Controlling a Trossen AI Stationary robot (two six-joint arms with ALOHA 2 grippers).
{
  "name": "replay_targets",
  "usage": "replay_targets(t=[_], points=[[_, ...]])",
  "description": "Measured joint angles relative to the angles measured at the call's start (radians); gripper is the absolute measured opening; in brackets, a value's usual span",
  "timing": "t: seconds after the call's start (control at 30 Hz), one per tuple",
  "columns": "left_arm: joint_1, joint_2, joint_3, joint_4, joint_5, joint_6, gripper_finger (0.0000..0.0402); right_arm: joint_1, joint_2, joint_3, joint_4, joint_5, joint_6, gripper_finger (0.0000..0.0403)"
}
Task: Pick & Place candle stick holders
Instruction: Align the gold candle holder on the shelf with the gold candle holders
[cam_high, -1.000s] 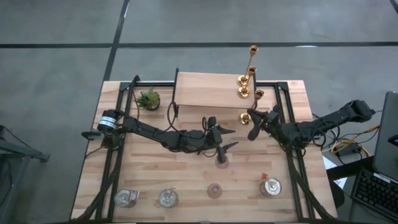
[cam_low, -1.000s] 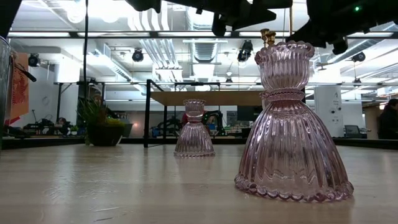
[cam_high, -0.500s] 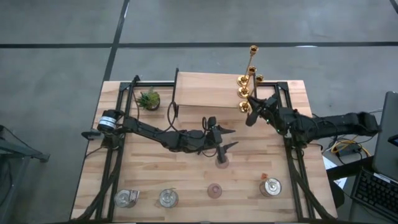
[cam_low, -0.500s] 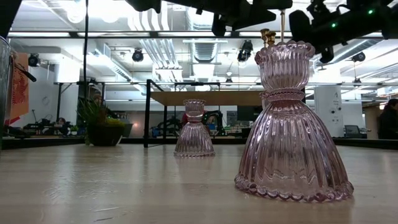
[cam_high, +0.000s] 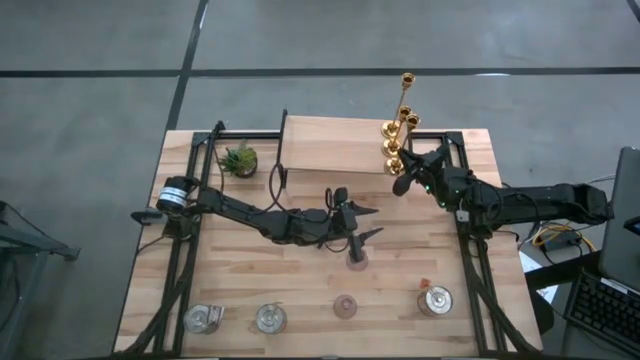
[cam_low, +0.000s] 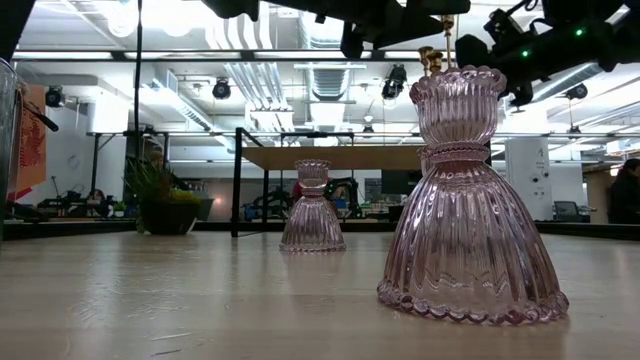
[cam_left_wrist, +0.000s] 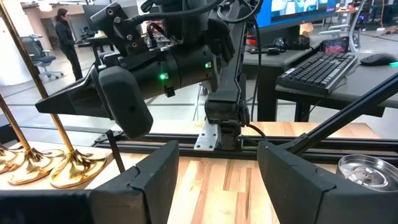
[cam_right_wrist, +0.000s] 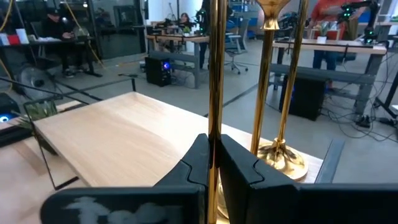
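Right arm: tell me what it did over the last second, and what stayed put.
The right claw, shut on a gold candle stick holder, carried it across to the raised wooden shelf beside the two gold ones there. The left claw, open over the pink holder, stayed put.

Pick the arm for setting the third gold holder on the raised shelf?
Right. The right gripper is already shut on the gold holder's stem, over the shelf beside the other gold holders. The left gripper hangs open mid-table.

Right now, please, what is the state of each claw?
Left claw: open, holding nothing, above a pink holder.
Right claw: closed on a gold candle stick holder at the raised shelf.
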Motion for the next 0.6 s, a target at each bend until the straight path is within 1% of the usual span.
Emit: replay_targets(t=[0.6], points=[[0.000, 0.000, 0.000, -0.002, 0.000, 0.000, 0.0223, -0.017, 0.013, 0.018, -0.014, 0.011, -0.026, 0.0018]])
